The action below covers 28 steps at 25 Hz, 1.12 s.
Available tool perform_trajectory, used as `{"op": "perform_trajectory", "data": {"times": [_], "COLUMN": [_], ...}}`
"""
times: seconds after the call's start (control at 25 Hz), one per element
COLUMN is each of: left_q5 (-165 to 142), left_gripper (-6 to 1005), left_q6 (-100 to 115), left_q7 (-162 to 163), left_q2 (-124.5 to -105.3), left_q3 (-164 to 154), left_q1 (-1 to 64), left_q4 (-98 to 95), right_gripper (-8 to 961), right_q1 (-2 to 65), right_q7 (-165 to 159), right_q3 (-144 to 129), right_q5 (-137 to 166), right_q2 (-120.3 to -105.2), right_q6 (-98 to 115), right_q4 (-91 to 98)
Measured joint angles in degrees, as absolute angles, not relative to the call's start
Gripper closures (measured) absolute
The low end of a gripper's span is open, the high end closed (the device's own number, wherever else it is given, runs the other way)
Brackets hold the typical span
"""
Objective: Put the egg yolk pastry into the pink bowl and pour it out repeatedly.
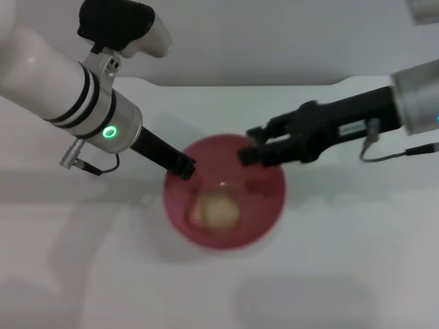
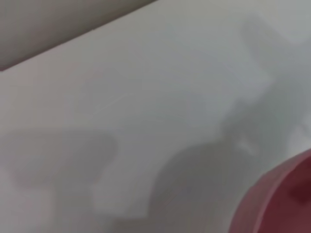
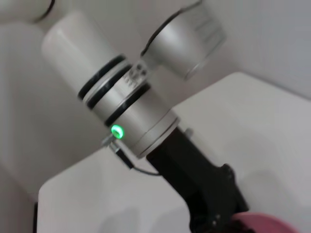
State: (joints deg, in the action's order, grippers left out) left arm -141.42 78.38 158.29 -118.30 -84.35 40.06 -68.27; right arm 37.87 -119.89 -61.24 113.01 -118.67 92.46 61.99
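Note:
The pink bowl (image 1: 264, 205) is held up above the white table in the middle of the head view. The egg yolk pastry (image 1: 215, 211), a pale tan lump, lies inside it towards the near left. My left gripper (image 1: 184, 166) is at the bowl's left rim, its dark fingers closed on the edge. My right gripper (image 1: 248, 144) hovers over the bowl's far right rim, open and holding nothing. The left wrist view shows only an edge of the bowl (image 2: 279, 201). In the right wrist view the left gripper (image 3: 214, 216) reaches down to the bowl's rim (image 3: 269, 224).
The white table (image 1: 343, 274) spreads around the bowl, with its far edge (image 1: 206, 81) meeting a grey wall. Both arms slant in from the upper corners of the head view. A cable (image 1: 391, 154) hangs under the right wrist.

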Motion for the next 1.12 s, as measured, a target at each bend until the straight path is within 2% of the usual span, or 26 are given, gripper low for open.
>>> {"op": "perform_trajectory", "data": {"times": [0.12,0.36,0.68,0.84,0.88,0.96,1.12], "left_q5": [-141.69,-141.42,-127.1,-119.29,-117.6,-117.47,-118.38], "left_gripper": [999,999,1000,1000,1000,1000,1000], "left_q6": [77.26,71.01,50.48,36.44,26.31,22.75,-2.11], "left_q7": [158.28,156.67,142.19,128.32,121.37,119.61,111.1], "left_q2": [-118.23,-118.19,-118.13,-118.15,-118.11,-118.17,-118.19], "left_q3": [-84.14,-84.66,-89.53,-97.07,-103.09,-105.11,-119.85], "left_q1": [40.64,39.66,30.66,23.81,20.32,19.44,17.06], "left_q4": [-67.26,-67.51,-69.63,-72.4,-73.53,-73.66,-70.37], "right_gripper": [508,478,482,483,483,483,483], "right_q1": [36.63,34.34,29.8,27.48,26.59,26.33,25.58], "right_q7": [-119.9,-119.91,-119.9,-119.61,-119.52,-119.5,-119.45], "right_q3": [-56.82,-47.33,-35.51,-33.87,-32.59,-31.98,-29.83], "right_q5": [113.01,112.89,112.48,112.43,112.41,112.4,112.38], "right_q2": [-118.66,-118.61,-118.49,-118.48,-118.48,-118.48,-118.46], "right_q6": [92.98,92.37,86.54,85.29,84.45,84.28,84.04], "right_q4": [62.56,62.24,57.24,55.41,54.4,53.77,52.18]}}
